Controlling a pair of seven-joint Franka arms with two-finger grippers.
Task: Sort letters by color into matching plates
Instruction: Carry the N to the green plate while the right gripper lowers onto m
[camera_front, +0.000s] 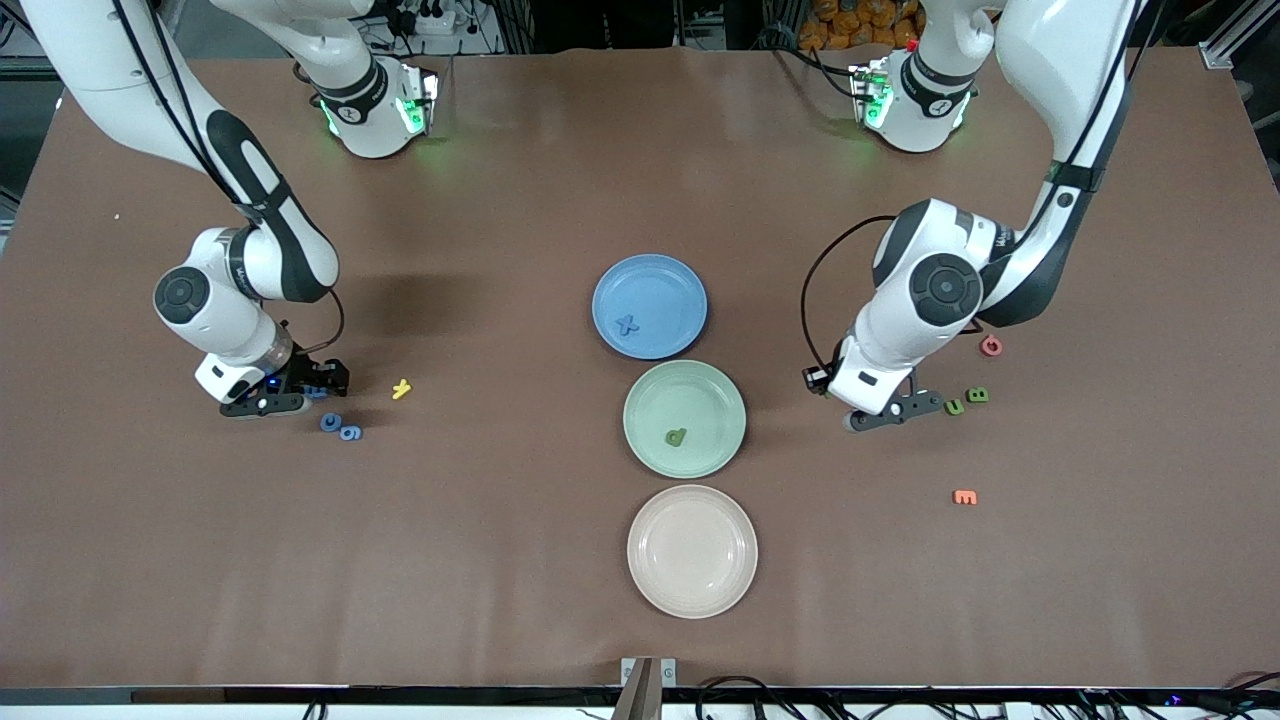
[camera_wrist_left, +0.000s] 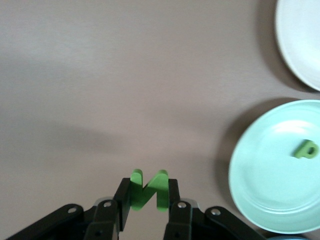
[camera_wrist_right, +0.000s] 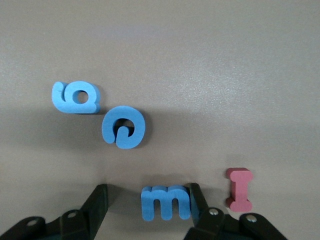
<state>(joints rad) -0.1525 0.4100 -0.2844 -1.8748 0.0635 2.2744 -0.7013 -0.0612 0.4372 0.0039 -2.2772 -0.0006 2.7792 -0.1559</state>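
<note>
Lying in a row down the middle of the counter are the blue plate holding a blue letter, the green plate holding a green letter, and the bare cream plate. The left hand, raised near the green plate, is clamped on a green N, with two more green letters just beside it. The right hand is spread wide around a blue m, one finger touching it, with a red I just outside that finger and a blue 6 and blue round letter just ahead.

Blue plate, mint green plate, cream plate, brown table.
</note>
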